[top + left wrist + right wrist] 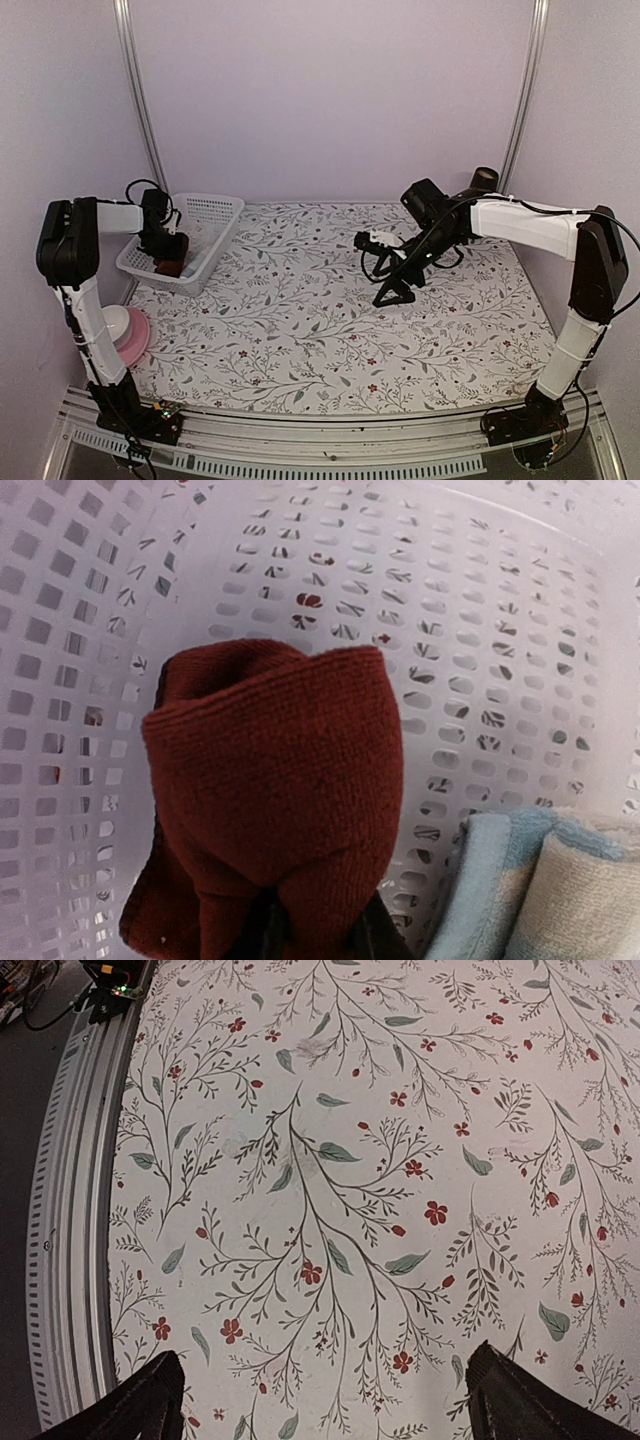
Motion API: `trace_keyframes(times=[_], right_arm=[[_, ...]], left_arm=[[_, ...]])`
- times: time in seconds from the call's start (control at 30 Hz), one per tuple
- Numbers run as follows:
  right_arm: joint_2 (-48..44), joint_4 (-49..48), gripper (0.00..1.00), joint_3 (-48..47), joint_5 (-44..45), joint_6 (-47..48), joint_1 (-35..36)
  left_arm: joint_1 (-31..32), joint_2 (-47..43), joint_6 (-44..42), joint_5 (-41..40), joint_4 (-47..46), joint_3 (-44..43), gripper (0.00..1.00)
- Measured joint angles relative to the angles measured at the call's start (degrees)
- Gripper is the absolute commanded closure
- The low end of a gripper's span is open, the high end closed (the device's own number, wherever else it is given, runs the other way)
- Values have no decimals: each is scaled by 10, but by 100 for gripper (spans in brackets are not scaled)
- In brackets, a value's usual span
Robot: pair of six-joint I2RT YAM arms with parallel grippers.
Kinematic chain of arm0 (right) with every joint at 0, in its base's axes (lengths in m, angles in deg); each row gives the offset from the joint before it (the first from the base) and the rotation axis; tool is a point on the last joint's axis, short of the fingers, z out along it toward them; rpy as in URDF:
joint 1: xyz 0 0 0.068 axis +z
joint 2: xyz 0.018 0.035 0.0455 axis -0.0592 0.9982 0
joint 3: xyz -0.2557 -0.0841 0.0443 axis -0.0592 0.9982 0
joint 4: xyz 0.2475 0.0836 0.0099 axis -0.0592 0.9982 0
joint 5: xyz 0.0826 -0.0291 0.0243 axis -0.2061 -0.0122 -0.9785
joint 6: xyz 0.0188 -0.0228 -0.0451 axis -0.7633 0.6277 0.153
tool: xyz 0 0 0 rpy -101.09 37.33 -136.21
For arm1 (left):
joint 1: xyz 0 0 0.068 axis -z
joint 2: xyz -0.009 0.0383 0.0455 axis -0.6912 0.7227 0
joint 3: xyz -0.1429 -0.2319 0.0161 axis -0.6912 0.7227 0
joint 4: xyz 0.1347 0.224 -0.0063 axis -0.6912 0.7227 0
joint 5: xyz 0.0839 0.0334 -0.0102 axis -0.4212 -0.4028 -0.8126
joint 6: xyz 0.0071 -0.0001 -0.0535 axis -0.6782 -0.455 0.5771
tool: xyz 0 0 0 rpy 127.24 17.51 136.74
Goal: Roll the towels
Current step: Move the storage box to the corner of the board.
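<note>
Pale lilac walls (330,100) box in my desk (300,330), which is covered by a floral cloth printed with leafy sprigs and small red blossoms. A white perforated laundry basket (215,215) sits at the far left corner of the desk, and both towels are inside it. In the left wrist view, the left jaws are clamped on a bunched fold of the maroon towel (280,790). The cloth rises in a thick hump in front of the lens, with the basket's slotted wall behind it. I read that grip as a pinch meant to set the rolled towel down inside the basket, about to let go. The checked towel (530,880) lies just beside the maroon towel at the lower right, showing a light blue edge and a cream band. I cannot tell whether the two touch. The right jaws hang wide apart above the bare middle of the desk, gripping nothing, and the right wrist view shows only the pattern between the two fingertips. I judge the right arm is parked there idle, with no towel left to spread. The rolling itself is already done.
</note>
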Motion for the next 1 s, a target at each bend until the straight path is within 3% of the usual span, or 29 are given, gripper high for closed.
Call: trace_keyframes(times=[0.23, 0.73, 0.8, 1.0], right_arm=[[0, 0, 1, 0, 0, 0, 0], [4, 0, 1, 0, 0, 0, 6], [4, 0, 1, 0, 0, 0, 7], [4, 0, 1, 0, 0, 1, 7]], left_arm=[[0, -2, 0, 1, 3, 0, 98], [3, -51, -16, 53, 113, 17, 99], [3, -51, -20, 56, 115, 19, 94], [6, -51, -29, 69, 121, 19, 56]])
